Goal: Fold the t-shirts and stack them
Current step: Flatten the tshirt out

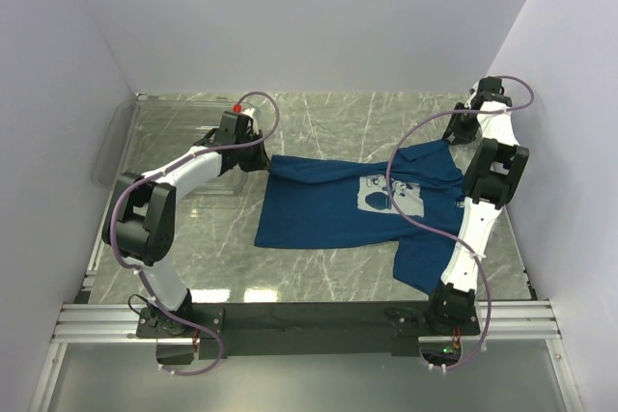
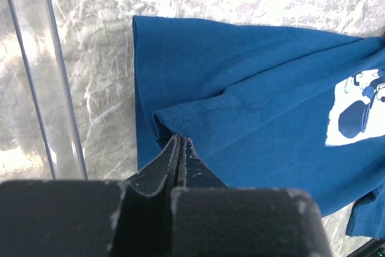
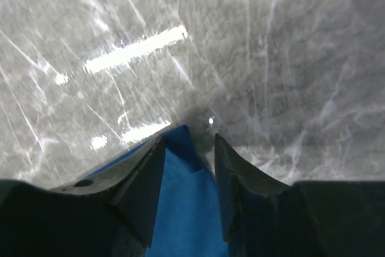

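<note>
Grey marble table (image 1: pixel 328 123), plain white walls (image 1: pixel 319 16)

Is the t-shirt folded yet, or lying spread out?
Spread out: the t-shirt lies flat on the table, print facing up, with just a loose fold along its far edge.

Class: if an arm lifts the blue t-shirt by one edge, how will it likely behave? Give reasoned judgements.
Probably floppy: the t-shirt puckers into a ridge where the left fingers pinch it, so a lifted edge would likely drape. Likely light: the cloth looks thin and lies flat on the table. It might slide when tugged, as that surface looks glossy.
</note>
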